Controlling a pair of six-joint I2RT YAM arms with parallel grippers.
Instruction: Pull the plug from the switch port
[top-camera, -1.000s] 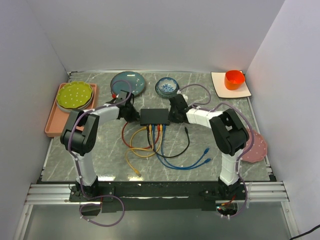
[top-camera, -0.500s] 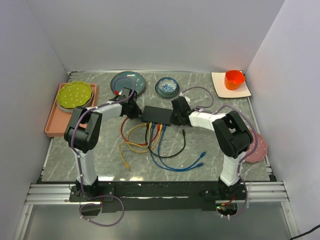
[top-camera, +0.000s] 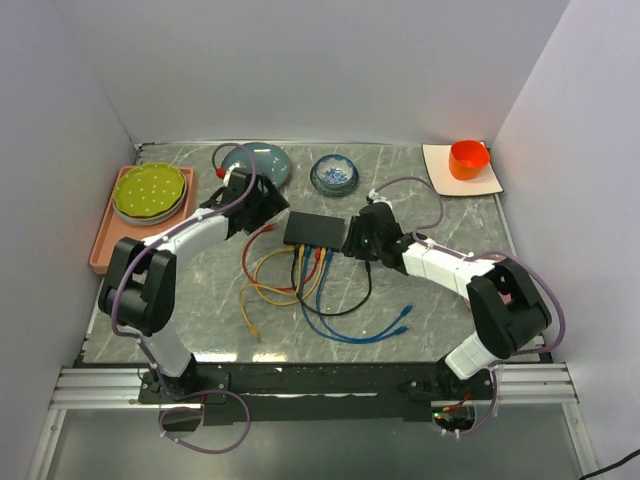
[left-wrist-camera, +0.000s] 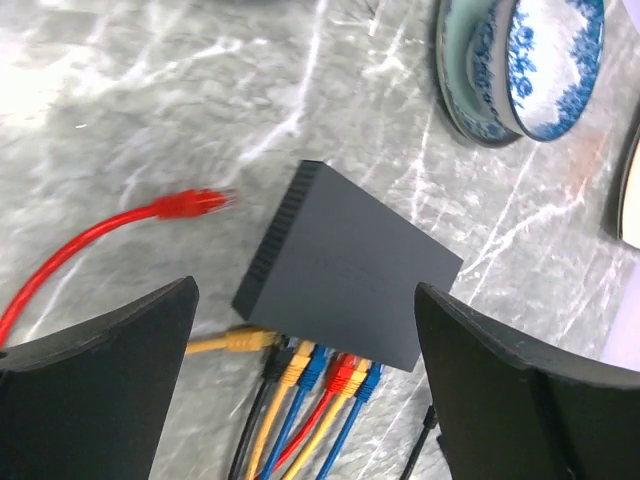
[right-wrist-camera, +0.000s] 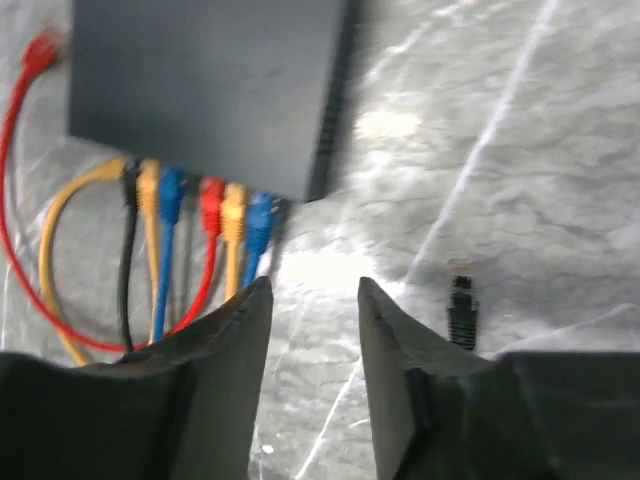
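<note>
Low in the top view, blue wires (top-camera: 372, 331) and yellow wires (top-camera: 268, 292) lie in loops on the bench (top-camera: 210, 312). Above them, in the middle of the frame, sits the switch (top-camera: 315, 231), a flat black box. A row of colored wires is plugged into its near edge. The left hand (top-camera: 265, 204) is just left of the switch, spread wide and holding nothing. The right hand (top-camera: 357, 240) is just right of it, partly open and also holding nothing. A red plug (left-wrist-camera: 195, 203) lies loose by the switch's left end. A black plug (right-wrist-camera: 461, 305) lies loose on its right. Farther back stand a blue bowl (top-camera: 334, 174), a teal plate (top-camera: 258, 163) and an orange cup (top-camera: 469, 158).
</note>
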